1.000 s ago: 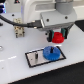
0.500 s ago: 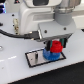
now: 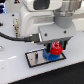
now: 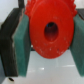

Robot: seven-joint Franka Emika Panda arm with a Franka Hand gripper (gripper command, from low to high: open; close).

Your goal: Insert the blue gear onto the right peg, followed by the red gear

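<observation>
My gripper (image 3: 55,48) is shut on the red gear (image 3: 56,49) and holds it just above the blue gear (image 3: 49,56). The blue gear lies on the right-hand part of the grey black-edged plate (image 3: 35,59). Whether the two gears touch I cannot tell. The right peg is hidden under the gears. In the wrist view the red gear (image 4: 49,30) fills the space between the two teal pads (image 4: 22,47), its centre hole facing the camera, with my gripper (image 4: 46,46) clamped on its sides.
The arm's white body (image 3: 45,17) and a black cable (image 3: 12,36) hang over the back of the white table (image 3: 20,75). A white upright block (image 3: 16,26) stands at the exterior view's left.
The gripper has come down with the red gear, from well above the plate to just over the blue gear. The blue gear and plate have not moved.
</observation>
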